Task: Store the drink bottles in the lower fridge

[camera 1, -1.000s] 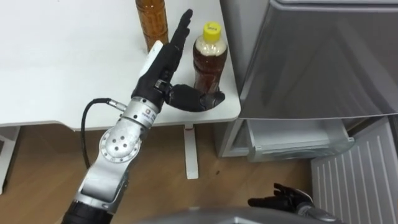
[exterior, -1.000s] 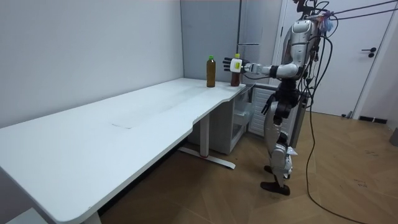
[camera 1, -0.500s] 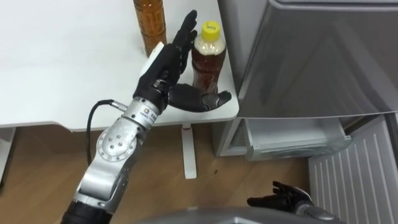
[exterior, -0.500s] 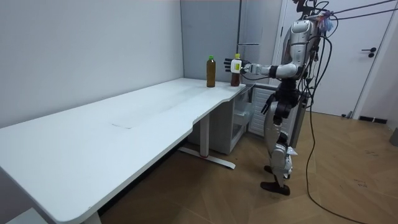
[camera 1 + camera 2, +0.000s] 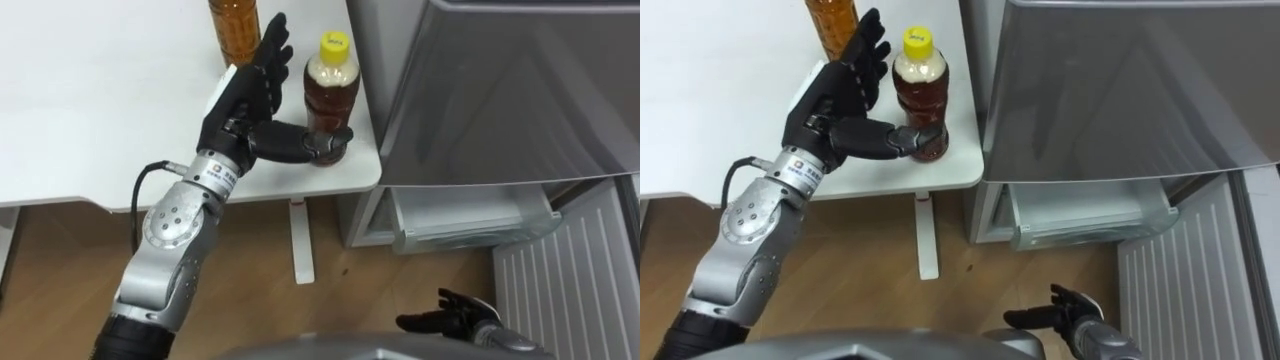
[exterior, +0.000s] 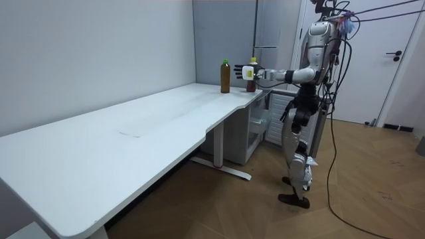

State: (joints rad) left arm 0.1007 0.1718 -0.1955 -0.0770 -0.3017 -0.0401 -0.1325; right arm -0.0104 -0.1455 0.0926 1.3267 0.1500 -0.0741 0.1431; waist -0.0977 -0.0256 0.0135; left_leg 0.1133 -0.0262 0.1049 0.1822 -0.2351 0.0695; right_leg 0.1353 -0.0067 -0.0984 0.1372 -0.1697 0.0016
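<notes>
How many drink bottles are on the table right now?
2. The yellow-capped bottle stands at the table corner beside the fridge, between fingers and thumb of the left robot hand. The green-capped bottle stands just behind that hand.

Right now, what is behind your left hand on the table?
Behind the left hand stands an amber bottle on the white table, its base covered by the hand. The yellow-capped bottle stands beside the palm, its foot partly hidden by the thumb.
</notes>
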